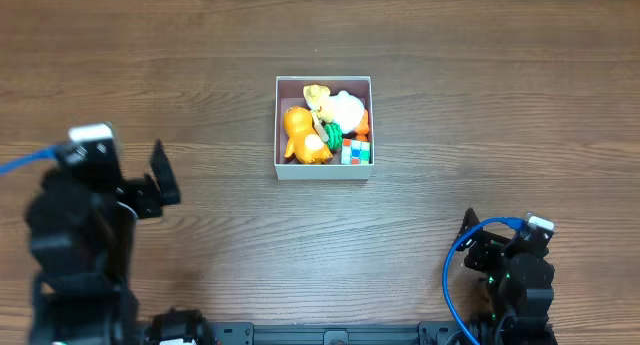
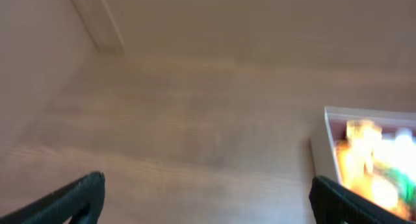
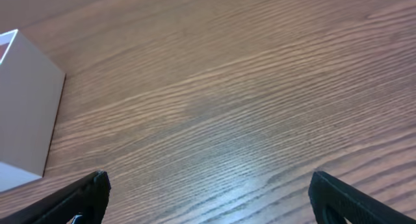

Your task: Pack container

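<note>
The container (image 1: 323,170), a shallow square box with white walls and a pink-brown inside, sits at the table's middle. It holds an orange toy (image 1: 300,135), a white and yellow toy (image 1: 340,107), a green piece and a small colourful cube (image 1: 355,151). The box shows blurred at the right in the left wrist view (image 2: 323,143) and its white wall at the left in the right wrist view (image 3: 26,113). My left gripper (image 1: 160,180) is open and empty, left of the box. My right gripper (image 1: 470,235) is open and empty at the front right.
Bare wood-grain table surrounds the box on all sides. A blue cable (image 1: 452,285) loops beside the right arm's base, and another blue cable (image 1: 25,163) runs off the left arm.
</note>
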{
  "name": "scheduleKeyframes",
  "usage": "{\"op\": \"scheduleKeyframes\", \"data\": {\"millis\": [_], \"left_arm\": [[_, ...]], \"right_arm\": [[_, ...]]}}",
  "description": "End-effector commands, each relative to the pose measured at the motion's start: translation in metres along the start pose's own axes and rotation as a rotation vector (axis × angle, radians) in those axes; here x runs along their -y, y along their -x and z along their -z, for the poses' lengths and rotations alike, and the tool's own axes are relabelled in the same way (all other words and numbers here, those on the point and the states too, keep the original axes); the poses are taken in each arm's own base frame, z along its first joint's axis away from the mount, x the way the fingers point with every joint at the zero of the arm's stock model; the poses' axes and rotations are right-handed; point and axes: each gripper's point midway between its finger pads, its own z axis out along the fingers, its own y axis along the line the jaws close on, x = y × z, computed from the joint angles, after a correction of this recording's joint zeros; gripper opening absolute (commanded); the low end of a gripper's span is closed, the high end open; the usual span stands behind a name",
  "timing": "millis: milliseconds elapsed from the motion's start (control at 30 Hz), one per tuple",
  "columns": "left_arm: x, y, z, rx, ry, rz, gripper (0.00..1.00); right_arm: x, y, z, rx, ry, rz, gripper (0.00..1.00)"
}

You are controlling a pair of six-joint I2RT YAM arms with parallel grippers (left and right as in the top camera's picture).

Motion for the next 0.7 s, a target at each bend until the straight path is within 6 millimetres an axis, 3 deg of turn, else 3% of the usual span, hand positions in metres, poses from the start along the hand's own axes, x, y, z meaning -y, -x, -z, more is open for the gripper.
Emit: {"op": "scheduleKeyframes", "data": {"millis": [0, 167, 333, 567, 667], "left_arm": [[0.012, -0.052, -0.012, 0.034, -0.065, -0.058, 1.0], [0.029, -0.109, -0.036, 0.094, -0.151, -0.061, 1.0], [0.03, -0.151, -0.047, 0.115, -0.153, -0.062, 1.0], [0.031, -0.182, -0.059, 0.094, -0.155, -0.061, 1.0], [0.03, -0.179, -0.058, 0.113, -0.15, -0.062, 1.0]], "right_arm": [[0.002, 0.005, 0.001, 0.022, -0.012, -0.004, 1.0], [0.002, 0.005, 0.001, 0.022, -0.012, -0.004, 1.0], [0.002, 0.005, 0.001, 0.022, -0.012, -0.004, 1.0], [0.002, 0.005, 0.001, 0.022, -0.012, -0.004, 1.0], [0.002, 0.005, 0.001, 0.022, -0.012, -0.004, 1.0]]}}
